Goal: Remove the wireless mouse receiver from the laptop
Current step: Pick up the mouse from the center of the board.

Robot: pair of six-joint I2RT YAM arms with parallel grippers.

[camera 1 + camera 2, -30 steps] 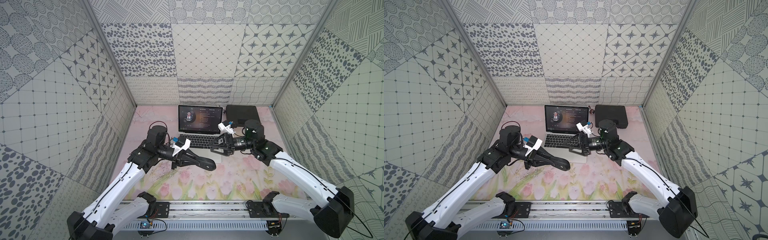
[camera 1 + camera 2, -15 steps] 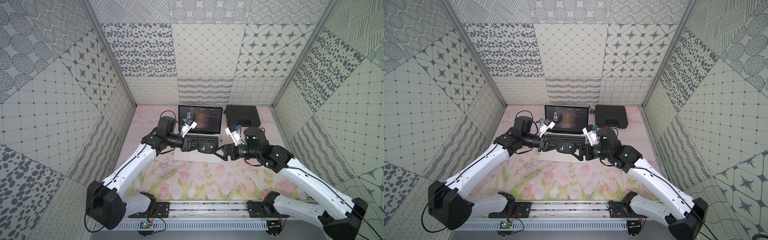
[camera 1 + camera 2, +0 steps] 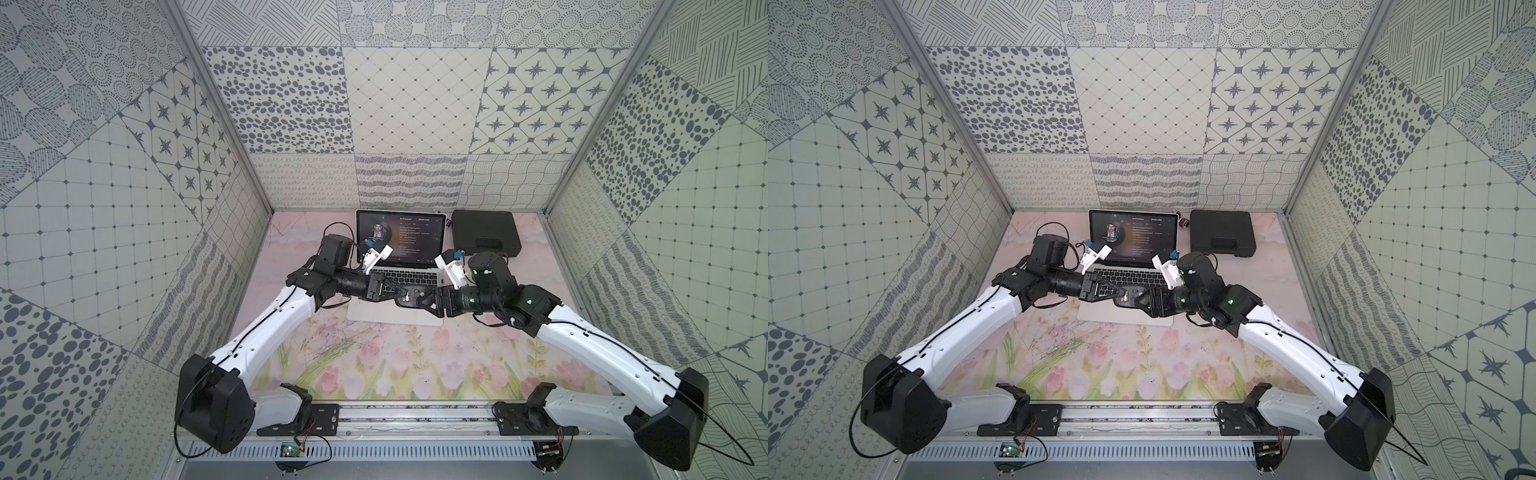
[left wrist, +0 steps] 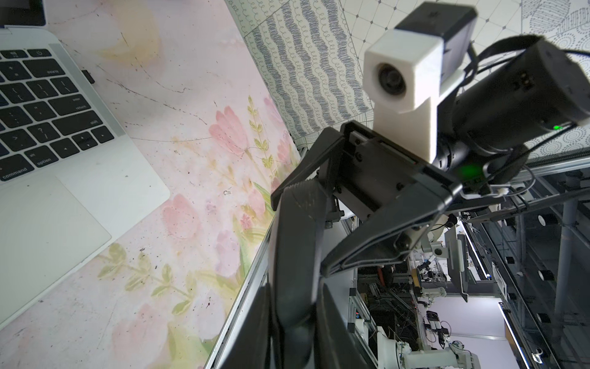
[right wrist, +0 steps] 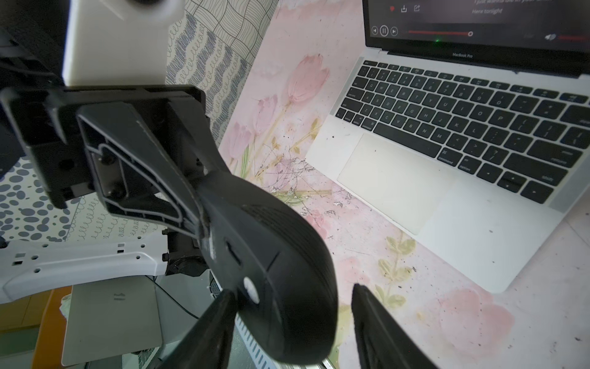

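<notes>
Pink, flower-printed table (image 3: 374,357) lies under both sets of fingers, which meet tip to tip in mid-air. The silver laptop (image 3: 399,245) stands open below and beyond them, its dark screen showing a round portrait and lines of text. In both top views the fingers hang over its palm rest, on the near side of the keys. A black case (image 3: 484,232) lies flat on the table well beyond the right fingers (image 4: 367,246), off to their outer side and just beside the laptop's screen.

A black oval mouse (image 5: 271,265) is up in the air between the two arms. The left fingers (image 5: 150,166) pinch one end of it, pressed against both flanks. The right fingers are spread around its other end. In the right wrist view one tip touches the mouse's edge, while the other stands clear of it with table showing through the gap. The hold on the mouse is the left fingers'.

The receiver (image 4: 88,76), a tiny black stub, sits plugged into the laptop's right edge, level with the upper key rows. It is low on the table side of the right fingers and well apart from both sets, and neither touches it. In the top views the right wrist's white camera block covers that edge, so the stub cannot be made out there.
</notes>
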